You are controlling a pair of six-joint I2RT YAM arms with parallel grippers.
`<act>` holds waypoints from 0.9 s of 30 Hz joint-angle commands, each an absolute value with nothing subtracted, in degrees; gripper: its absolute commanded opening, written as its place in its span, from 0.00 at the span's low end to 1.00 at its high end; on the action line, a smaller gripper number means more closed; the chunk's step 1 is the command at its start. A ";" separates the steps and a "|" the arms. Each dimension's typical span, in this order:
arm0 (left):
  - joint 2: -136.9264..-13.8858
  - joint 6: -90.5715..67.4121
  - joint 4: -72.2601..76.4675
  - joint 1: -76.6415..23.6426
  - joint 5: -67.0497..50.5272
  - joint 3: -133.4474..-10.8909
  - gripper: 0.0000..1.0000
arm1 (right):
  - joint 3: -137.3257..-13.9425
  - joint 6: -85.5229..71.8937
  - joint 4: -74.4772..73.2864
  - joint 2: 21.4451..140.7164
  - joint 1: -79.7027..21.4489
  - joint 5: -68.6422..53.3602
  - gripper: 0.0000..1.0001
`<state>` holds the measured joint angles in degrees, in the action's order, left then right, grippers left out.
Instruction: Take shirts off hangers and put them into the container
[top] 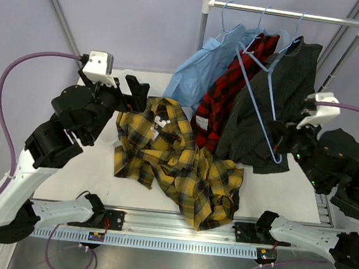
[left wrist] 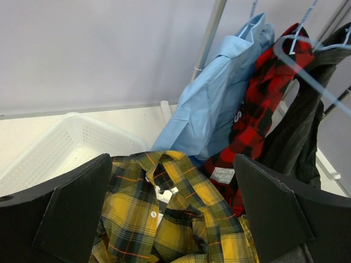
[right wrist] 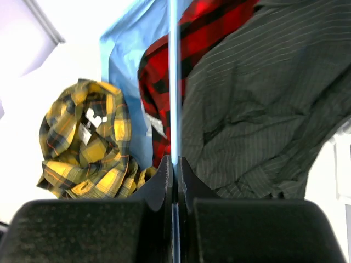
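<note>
The yellow-and-black plaid shirt (top: 171,159) lies crumpled on the table, off any hanger. Its collar (left wrist: 164,181) sits just below my left gripper (left wrist: 175,181), which hovers wide open with nothing in it, at the shirt's far left edge (top: 134,95). The white container (left wrist: 55,148) shows behind that shirt, which partly covers it. The light blue shirt (top: 205,70), red plaid shirt (top: 224,100) and dark grey shirt (top: 278,99) hang on the rail. My right gripper (top: 279,139) is shut on the lower wire of a bare pale-blue hanger (right wrist: 173,82) slanting across the dark shirt.
The white-capped metal rail (top: 286,14) crosses the back right, with its post (left wrist: 211,33) beside the blue shirt. The hanging shirts crowd the space between my two arms. A grey frame pole (top: 58,8) slants at the back left.
</note>
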<state>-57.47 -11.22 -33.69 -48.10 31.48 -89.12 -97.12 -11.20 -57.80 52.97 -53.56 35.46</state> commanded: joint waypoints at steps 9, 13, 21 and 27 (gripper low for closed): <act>-58.71 -11.51 -31.37 -47.99 32.61 -84.23 0.99 | -99.57 -26.42 -71.52 52.12 -53.61 55.43 0.00; -56.34 -14.14 -33.04 -47.90 31.73 -77.18 0.99 | -104.40 -34.53 -82.77 51.94 -53.53 59.23 0.00; -54.14 -18.72 -33.66 -47.90 28.74 -69.17 0.99 | -100.64 -31.03 -76.22 47.65 -53.53 53.70 0.00; -55.10 -18.19 -33.58 -47.90 28.83 -70.05 0.99 | -96.51 -22.01 -64.36 43.60 -53.53 50.22 0.00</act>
